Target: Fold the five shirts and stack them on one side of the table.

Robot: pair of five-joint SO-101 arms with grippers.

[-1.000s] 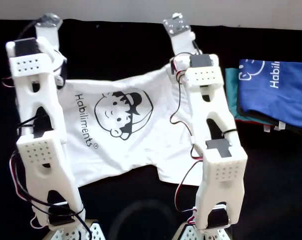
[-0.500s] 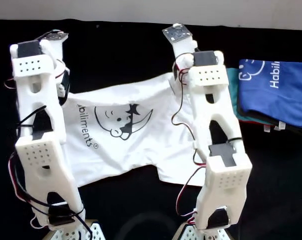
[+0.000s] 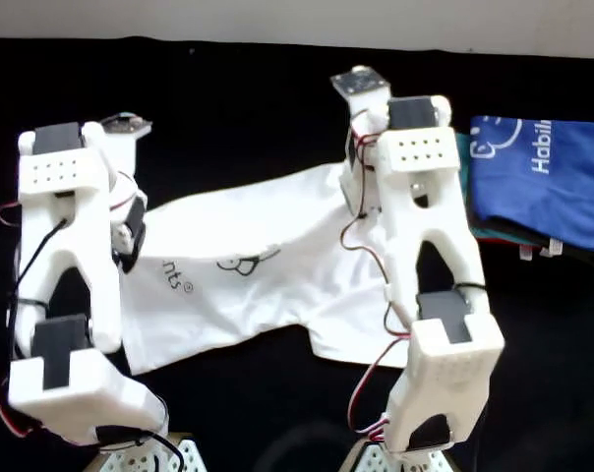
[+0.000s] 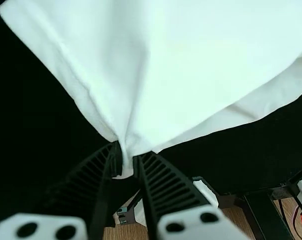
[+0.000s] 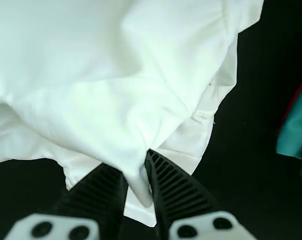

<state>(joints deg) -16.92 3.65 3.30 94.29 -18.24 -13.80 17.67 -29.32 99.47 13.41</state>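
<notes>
A white shirt point(image 3: 248, 270) with a black cartoon print lies across the middle of the black table, its far edge lifted and folding toward the near side. My left gripper point(image 4: 127, 159) is shut on the shirt's cloth point(image 4: 156, 75) at the left far corner, seen in the high view beside the left arm point(image 3: 132, 221). On the right, my right gripper point(image 5: 139, 172) is shut on a bunched fold of the white shirt point(image 5: 111, 95), near the right arm point(image 3: 356, 187). A blue folded shirt point(image 3: 543, 177) tops a stack at the right edge.
Under the blue shirt a teal layer point(image 3: 462, 182) and a dark one show in the stack. A teal edge point(image 5: 296, 130) appears in the right wrist view. Black table point(image 3: 228, 88) stretches behind the shirt. Red and black cables hang from both arms.
Both grippers have pulled the shirt's far edge toward the near side. The print, fully seen before, is now mostly covered by the fold. The left arm has swung back and lower.
</notes>
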